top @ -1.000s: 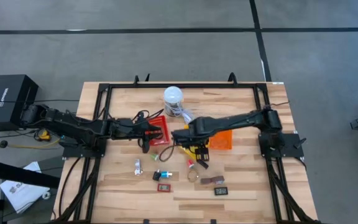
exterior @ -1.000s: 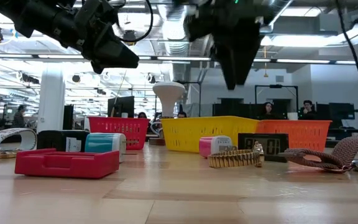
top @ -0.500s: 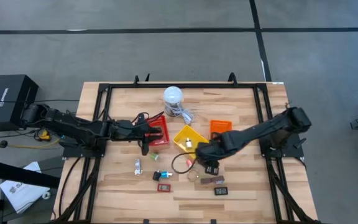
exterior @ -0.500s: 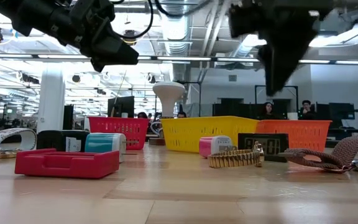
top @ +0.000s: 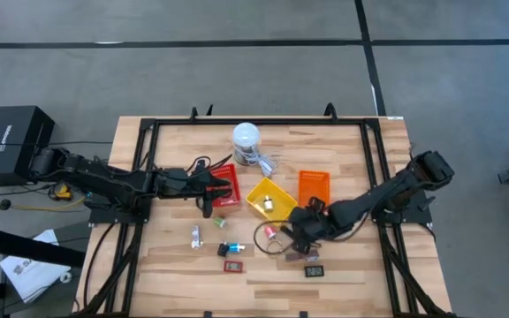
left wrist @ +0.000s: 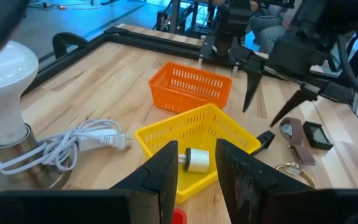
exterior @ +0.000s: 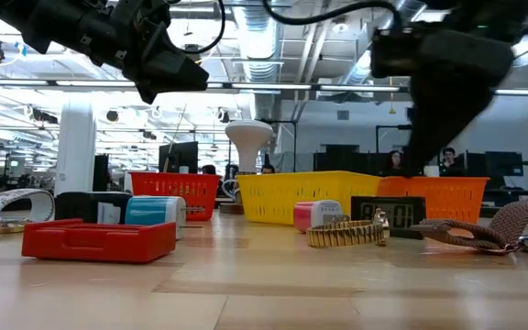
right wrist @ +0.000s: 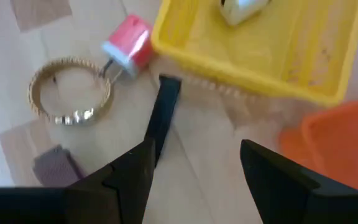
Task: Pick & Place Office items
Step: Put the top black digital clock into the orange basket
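We see the office items scattered on the front half of the desk (top: 343,265): a gold ring (right wrist: 70,91), a pink piece (right wrist: 126,40), a black bar (right wrist: 164,111), a brown strap (top: 302,257). The right hand (top: 297,240) hangs low over them beside the yellow tray (top: 256,190), fingers spread wide, holding nothing. The left hand (top: 208,205) stretches flat near the red tray (top: 228,172), fingers slightly parted, empty. A small black display (top: 314,271) shows digits too small to read. A white piece (left wrist: 197,160) lies in the yellow tray.
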Controlling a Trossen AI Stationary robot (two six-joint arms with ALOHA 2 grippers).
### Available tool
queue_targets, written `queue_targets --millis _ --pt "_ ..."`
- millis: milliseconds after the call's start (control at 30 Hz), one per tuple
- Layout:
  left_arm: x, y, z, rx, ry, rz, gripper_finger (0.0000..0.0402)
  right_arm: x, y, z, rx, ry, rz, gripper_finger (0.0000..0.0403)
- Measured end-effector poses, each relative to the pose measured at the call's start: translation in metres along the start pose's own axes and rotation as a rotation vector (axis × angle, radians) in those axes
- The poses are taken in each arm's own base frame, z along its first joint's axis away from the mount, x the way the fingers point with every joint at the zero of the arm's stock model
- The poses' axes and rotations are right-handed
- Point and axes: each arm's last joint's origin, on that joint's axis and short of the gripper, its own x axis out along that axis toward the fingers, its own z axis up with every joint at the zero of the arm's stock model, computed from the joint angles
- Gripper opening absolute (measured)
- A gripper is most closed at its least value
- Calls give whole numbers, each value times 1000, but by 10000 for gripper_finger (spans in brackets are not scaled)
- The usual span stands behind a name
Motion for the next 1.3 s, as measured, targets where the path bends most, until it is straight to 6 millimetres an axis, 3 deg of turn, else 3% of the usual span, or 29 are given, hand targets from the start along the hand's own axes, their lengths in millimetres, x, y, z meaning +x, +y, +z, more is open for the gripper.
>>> queue_targets --millis 133,733,1033,1300 --pt "0 -1 3 -10 -35 -8 101 6 7 -10 47 -28 29 228" --pt "0 -2 8 -24 -84 -18 101 7 15 -12 110 -118 42 228" --pt "0 -2 8 -25 -84 -19 101 39 25 -28 48 -29 16 228" --pt "0 -2 9 -26 -88 -20 101 49 28 -30 19 -18 9 228"
